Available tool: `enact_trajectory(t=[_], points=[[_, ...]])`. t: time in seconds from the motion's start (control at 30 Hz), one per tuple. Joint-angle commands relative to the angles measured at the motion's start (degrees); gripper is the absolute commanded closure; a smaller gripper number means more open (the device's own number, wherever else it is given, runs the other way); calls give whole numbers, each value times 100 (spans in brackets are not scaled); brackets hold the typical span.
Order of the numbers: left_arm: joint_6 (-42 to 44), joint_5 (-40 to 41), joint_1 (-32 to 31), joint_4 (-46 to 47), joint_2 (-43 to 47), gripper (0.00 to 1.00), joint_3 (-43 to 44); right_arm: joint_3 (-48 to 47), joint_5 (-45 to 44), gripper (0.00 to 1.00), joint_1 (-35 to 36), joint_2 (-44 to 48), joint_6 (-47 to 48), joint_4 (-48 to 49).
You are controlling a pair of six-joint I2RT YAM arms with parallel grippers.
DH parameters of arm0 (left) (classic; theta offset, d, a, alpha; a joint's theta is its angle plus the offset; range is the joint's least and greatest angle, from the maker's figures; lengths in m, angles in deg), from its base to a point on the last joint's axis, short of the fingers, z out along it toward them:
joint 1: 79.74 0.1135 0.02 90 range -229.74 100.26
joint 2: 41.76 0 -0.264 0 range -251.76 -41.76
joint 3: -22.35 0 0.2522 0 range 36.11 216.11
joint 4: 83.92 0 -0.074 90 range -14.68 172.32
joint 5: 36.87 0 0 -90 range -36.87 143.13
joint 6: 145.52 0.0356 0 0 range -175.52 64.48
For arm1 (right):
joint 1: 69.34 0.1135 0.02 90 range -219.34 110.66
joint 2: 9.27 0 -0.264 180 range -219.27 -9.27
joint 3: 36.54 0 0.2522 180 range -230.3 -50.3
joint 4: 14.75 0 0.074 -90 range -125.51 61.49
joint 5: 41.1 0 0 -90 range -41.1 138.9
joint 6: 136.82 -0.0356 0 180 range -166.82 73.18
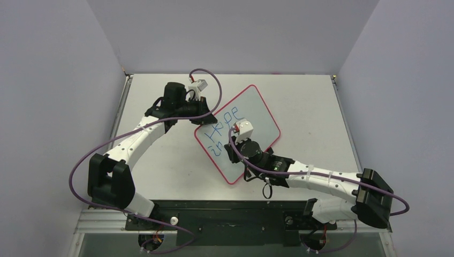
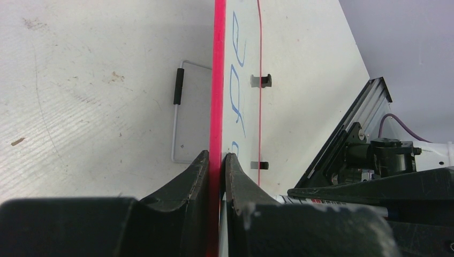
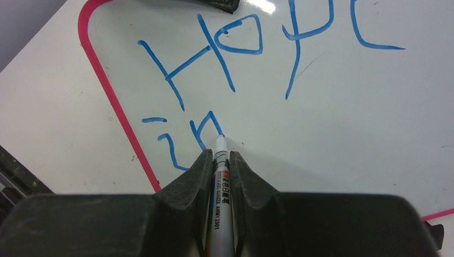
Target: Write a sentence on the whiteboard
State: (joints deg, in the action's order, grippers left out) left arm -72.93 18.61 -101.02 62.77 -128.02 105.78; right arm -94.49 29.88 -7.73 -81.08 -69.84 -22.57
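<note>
The flat glossy white rectangular whiteboard with the thin red-pink rim point(image 1: 259, 115) stands propped up at a slant, skewed, over the middle of the pale grey worktop point(image 1: 160, 171), one corner pointing toward the far wall. The left hand point(image 2: 217, 158) has its two dark fingers pressed together on the rim at the board's left corner, pinching the edge so the board cannot slide. The right hand point(image 3: 219, 155) is clamped on a slim white marker pen with printed lettering on its barrel point(image 3: 218, 193). The pen's tip touches the board just below the last stroke drawn.

The blue hand-drawn sentence point(image 3: 235, 59) reads "Hope" on the first line and "in" on the second. The tip sits at the foot of the "n", so by my reading the second word is just being finished, and most of the sentence is yet to come.

Several things could go wrong from here:
- The second line starts close to the left rim and near the fingers, so the hand itself hides part of what it writes; letters could overlap or drift.
- Too much downward push could skid the tip or tilt the pen in its narrow grip, giving a smeared or broken stroke.
- If the left hand's pinch on the thin rim slips, drag from the pen would turn the board and slant the line.
- The board's near right edge, below the writing, carries two small black clips point(image 2: 261, 80); a line set too low could run out of room before them.
</note>
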Motion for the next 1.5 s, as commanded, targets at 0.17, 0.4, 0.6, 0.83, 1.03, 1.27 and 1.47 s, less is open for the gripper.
enact_trajectory(t=[0.17,0.4,0.6,0.83,1.03,1.27,1.47], points=[[265,585,54,189,295,100,31,95,-134,100,74,365,-64,-410],[262,590,54,189,285,100,38,-23,-181,100,82,753,-25,-575],[264,599,54,188,299,100,25,-1,-109,100,-150,935,-18,-576],[264,601,44,188,303,100,12,71,32,100,-624,1101,35,-655],[269,618,44,182,295,100,12,170,142,100,-886,1170,70,-721],[274,622,45,184,268,100,19,323,281,100,-1090,1208,53,-649],[280,630,32,175,240,100,26,392,424,100,-1098,1240,23,-645]])
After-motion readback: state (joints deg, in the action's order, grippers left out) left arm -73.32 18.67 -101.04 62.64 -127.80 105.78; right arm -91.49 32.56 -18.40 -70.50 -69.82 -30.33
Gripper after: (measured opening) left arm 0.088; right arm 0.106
